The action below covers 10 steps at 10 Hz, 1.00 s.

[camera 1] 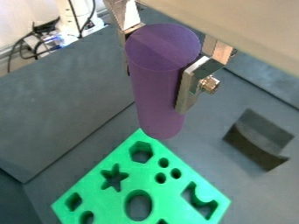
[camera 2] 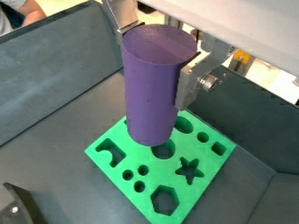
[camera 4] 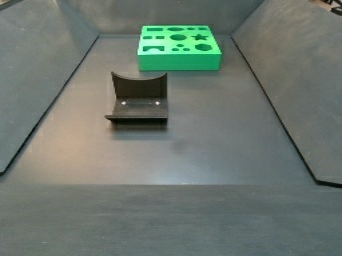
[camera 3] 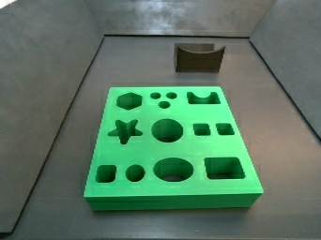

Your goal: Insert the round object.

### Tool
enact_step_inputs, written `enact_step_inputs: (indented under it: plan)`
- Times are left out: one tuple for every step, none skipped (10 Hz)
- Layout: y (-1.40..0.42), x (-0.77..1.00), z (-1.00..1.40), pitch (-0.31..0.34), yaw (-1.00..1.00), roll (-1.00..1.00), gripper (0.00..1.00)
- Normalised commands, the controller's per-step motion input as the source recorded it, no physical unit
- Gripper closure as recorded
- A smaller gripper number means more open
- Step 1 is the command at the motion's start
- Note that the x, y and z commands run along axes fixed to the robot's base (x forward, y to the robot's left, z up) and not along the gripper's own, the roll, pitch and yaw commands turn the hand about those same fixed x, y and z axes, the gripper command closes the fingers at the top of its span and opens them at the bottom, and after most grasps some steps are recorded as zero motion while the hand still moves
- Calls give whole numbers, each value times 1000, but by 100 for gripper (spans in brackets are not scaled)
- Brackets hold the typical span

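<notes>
Above the tray floor, seen only in both wrist views: gripper (camera 1: 160, 54), silver plate fingers (camera 1: 193, 82) clamped on the round object (camera 1: 159, 79), which hangs upright over the green block (camera 1: 142, 186). Neither gripper nor peg appears in either side view.

Round object: smooth matte purple cylinder, flat circular top, tall and straight-sided. Its lower end overlaps the block's edge in a wrist view (camera 2: 152, 83); whether it touches cannot be told.

Green block (camera 3: 171, 144): bright green rectangular slab, matte, flat-topped, with cut-outs through its top face: a hexagon, a star, squares, small round holes, a notched recess and larger round holes, one at the centre (camera 3: 168, 129). It lies flat on the floor; all openings are empty in a side view.

Dark grey notched block (camera 4: 138, 98): matte, angular, with a curved scoop cut into its upper edge. It stands on the floor well apart from the green block (camera 4: 182, 47), also visible in a side view (camera 3: 197, 56) and in a wrist view (camera 1: 260, 137).

Floor (camera 4: 187, 150): dark grey, dull, lightly scuffed, bounded by sloping grey walls (camera 3: 51, 84) on the sides. Cables and pale equipment show beyond the wall in a wrist view (camera 1: 52, 35).
</notes>
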Motion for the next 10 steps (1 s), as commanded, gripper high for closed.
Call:
enact_step_inputs:
  plan:
    - [-577, 0, -1000, 0, 0, 0, 100]
    - [-600, 0, -1000, 0, 0, 11, 100]
    - [-586, 37, -1000, 0, 0, 20, 100]
    - [-506, 120, -1000, -19, 0, 31, 100]
    - [-194, 343, -1000, -29, -66, 14, 100]
    - [57, 314, -1000, 0, -211, 9, 100]
    - [63, 183, -1000, 41, -231, 0, 100]
    - [40, 200, -1000, 39, -209, 0, 100]
    - [9, 209, -1000, 39, -180, 0, 100]
    - [0, 180, -963, 0, -203, -63, 100]
